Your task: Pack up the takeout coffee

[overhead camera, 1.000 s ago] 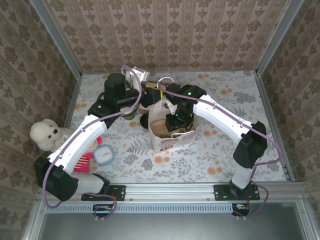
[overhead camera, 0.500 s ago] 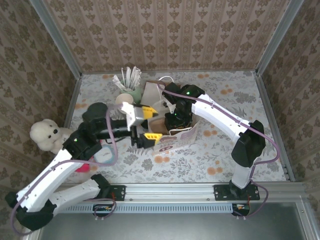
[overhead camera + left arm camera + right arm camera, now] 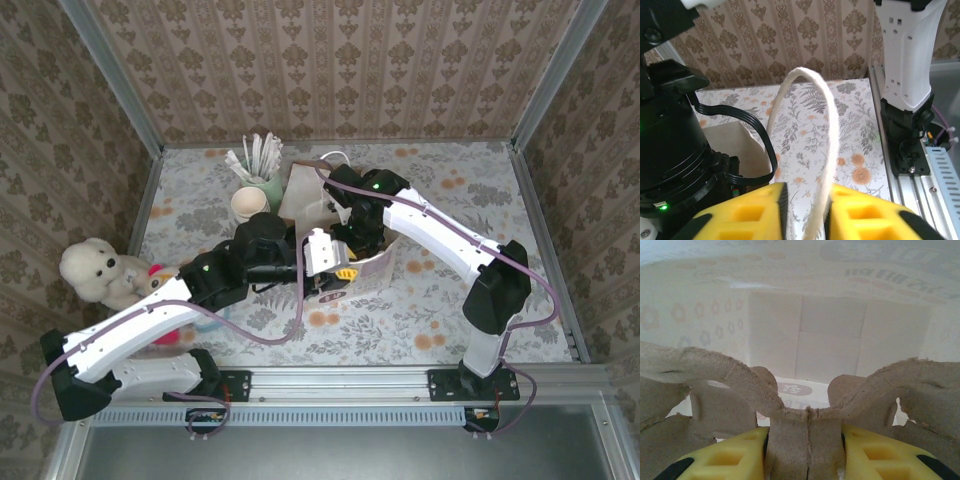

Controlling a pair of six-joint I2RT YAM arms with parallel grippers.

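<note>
Left claw (image 3: 807, 207): yellow fingers (image 3: 765, 202) a narrow way apart, with the white loop handle (image 3: 802, 72) of the paper bag (image 3: 303, 195) running up between them. The handle lies against the finger on the picture's right and there is a sliver of gap on the other side, so cannot tell if it is truly pinched. From the top camera this claw sits at the bag's near edge, with the left arm (image 3: 150, 318) reaching in from the left over the flowered table (image 3: 420, 320).

Right claw (image 3: 806, 452): down inside the bag, yellow fingers clamped tight on both sides of the upright middle rib of the brown pulp cup carrier (image 3: 725, 372). The carrier is inside the bag, with white bag walls and the folded bottom beyond it, and printing shows through the paper.

Takeout coffee: cannot tell where it is from these views.

Behind the bag, to its left: a pale green cup (image 3: 265, 190) with wooden stirrers standing in it, and a cream cup (image 3: 245, 204) just beside it. Cannot tell if the two touch.

A white teddy bear (image 3: 90, 270) sits at the table's left edge, well apart from the bag.

The left wrist view also has the right arm's white link (image 3: 905, 55) standing upright next to the metal rail (image 3: 940, 170)
</note>
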